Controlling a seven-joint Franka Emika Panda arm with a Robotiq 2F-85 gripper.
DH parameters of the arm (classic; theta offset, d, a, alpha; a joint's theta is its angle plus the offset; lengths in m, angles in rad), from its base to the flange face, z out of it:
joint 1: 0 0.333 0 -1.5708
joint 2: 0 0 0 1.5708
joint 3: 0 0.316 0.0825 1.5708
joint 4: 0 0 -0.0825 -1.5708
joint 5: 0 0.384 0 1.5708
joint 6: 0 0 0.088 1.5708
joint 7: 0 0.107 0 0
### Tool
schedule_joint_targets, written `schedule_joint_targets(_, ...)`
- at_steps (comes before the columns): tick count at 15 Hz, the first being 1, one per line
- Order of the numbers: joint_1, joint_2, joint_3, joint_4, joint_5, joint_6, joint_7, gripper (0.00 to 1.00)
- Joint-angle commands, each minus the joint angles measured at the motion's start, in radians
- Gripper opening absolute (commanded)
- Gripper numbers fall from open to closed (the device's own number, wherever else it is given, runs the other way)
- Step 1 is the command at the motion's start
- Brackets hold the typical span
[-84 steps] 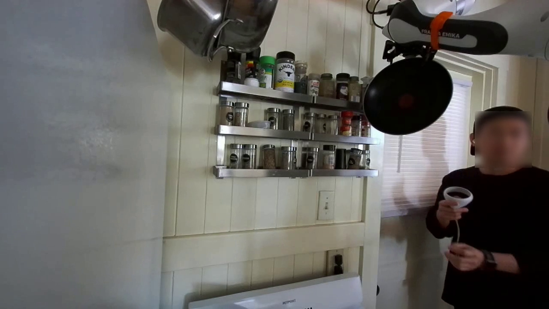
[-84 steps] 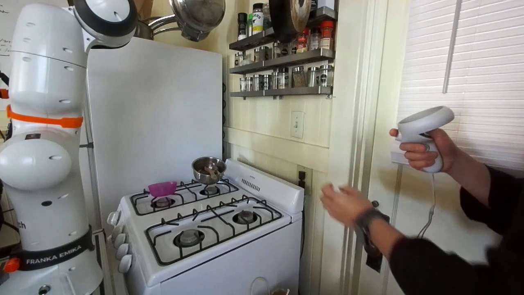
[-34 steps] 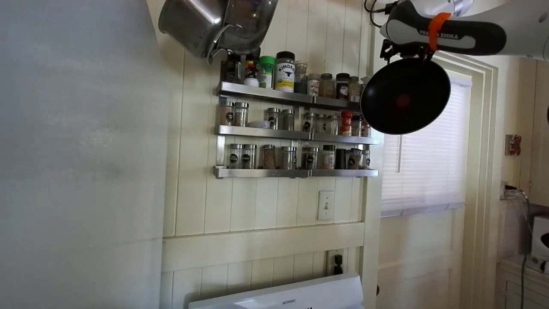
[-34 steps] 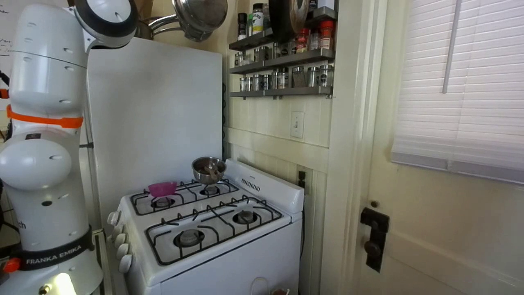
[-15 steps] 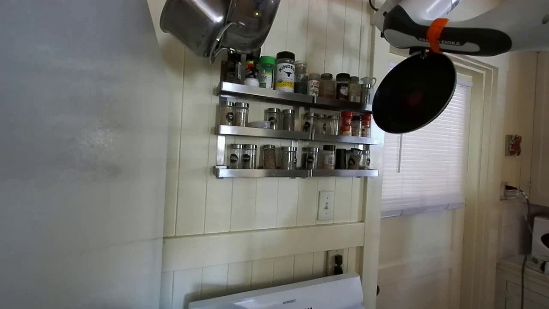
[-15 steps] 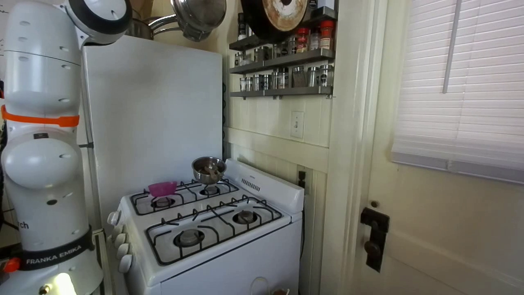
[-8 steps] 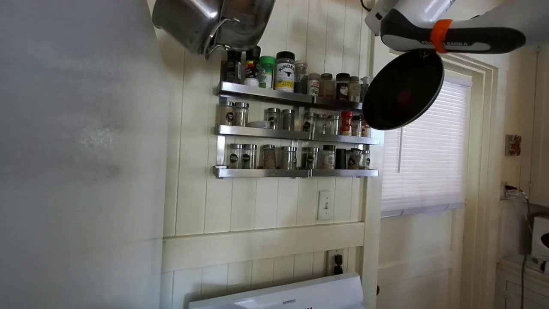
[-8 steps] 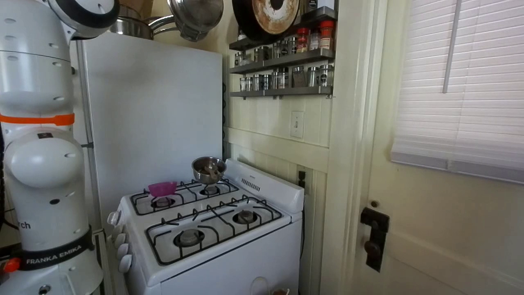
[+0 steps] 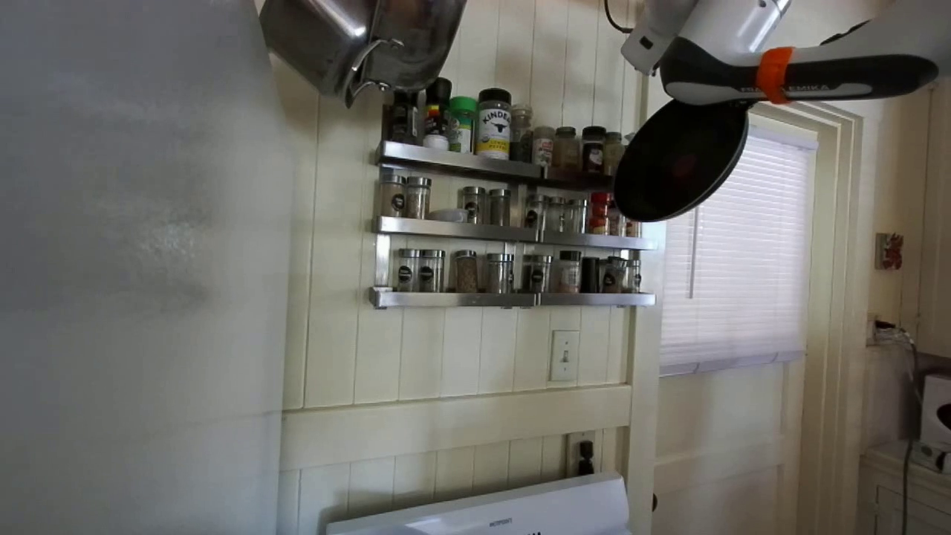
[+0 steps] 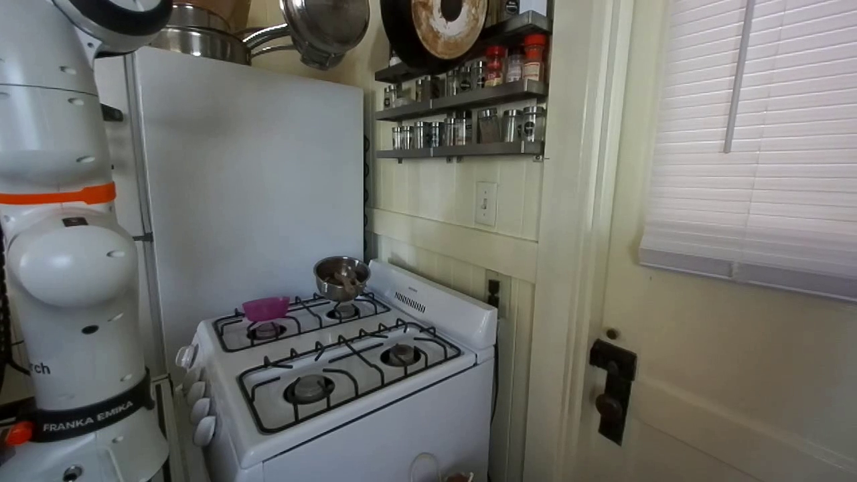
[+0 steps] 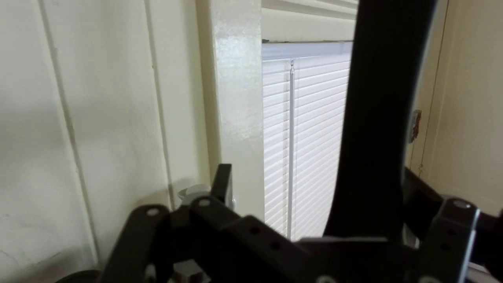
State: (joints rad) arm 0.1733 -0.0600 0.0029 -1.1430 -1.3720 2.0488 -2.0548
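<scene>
Cream-panelled wall across the background, pale fridge and white stove standing by it, steel spice shelves up high! And your frying pan hangs in front of those shelves in both exterior views, disc down, slightly tilted. Wrist view: its long handle points up, nearly vertical, top leaning right. Your fingers stand wide apart, handle close by the one at the view's right; whether it touches, you can't tell.
</scene>
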Motion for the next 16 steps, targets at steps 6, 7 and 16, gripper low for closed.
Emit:
schedule_joint_targets(6,-0.003,-0.082,0.043,-0.204,-0.383,-0.141,0.155,1.0)
schedule_joint_targets(7,0.001,-0.108,0.036,-0.239,-0.348,-0.095,0.135,1.0)
schedule_joint_targets(16,-0.027,-0.352,-0.014,-0.487,0.003,0.239,-0.078,1.0)
